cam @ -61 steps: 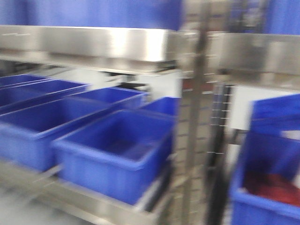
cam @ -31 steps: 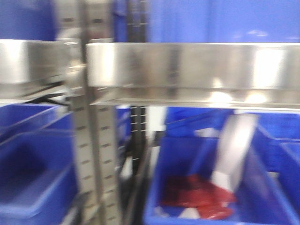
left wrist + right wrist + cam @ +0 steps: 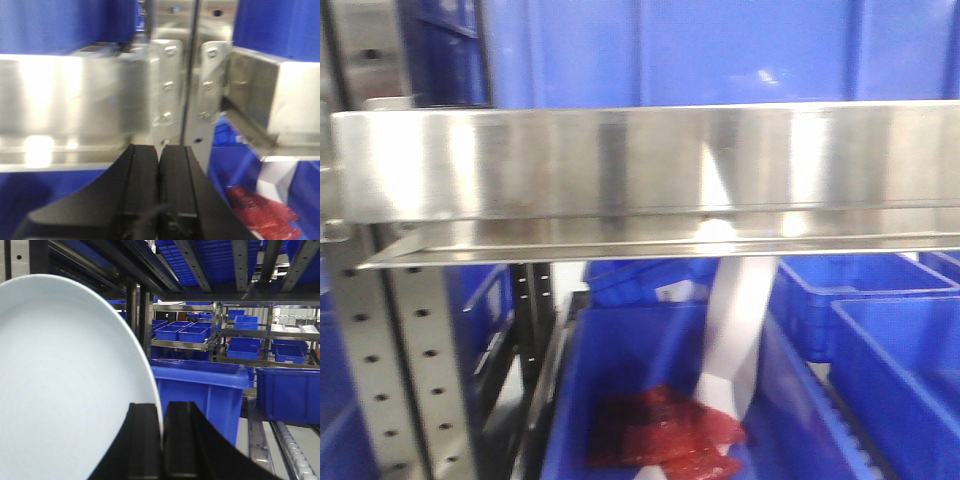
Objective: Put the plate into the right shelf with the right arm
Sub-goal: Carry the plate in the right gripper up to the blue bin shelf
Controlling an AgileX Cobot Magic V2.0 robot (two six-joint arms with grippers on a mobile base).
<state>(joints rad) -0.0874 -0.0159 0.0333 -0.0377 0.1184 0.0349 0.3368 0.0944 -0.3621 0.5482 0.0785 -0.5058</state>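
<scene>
Right gripper (image 3: 162,422) pinched the rim of the plate (image 3: 65,380), which stood on edge, rising above and left of its fingers. A blue bin (image 3: 200,390) lay beyond. Left gripper (image 3: 160,157) was closed and empty, with the right shelf (image 3: 295,100) rail ahead to its right.

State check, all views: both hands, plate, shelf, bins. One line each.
plate: gripped at its rim by the right hand, not yet shelved.
right hand: shut on the plate.
left hand: shut, empty.
right shelf: rail level, upper bin sitting on it.
lower bin: open-topped, holds a red packet and a white strip.
white strip: leaning, lower end at the red packet.
</scene>
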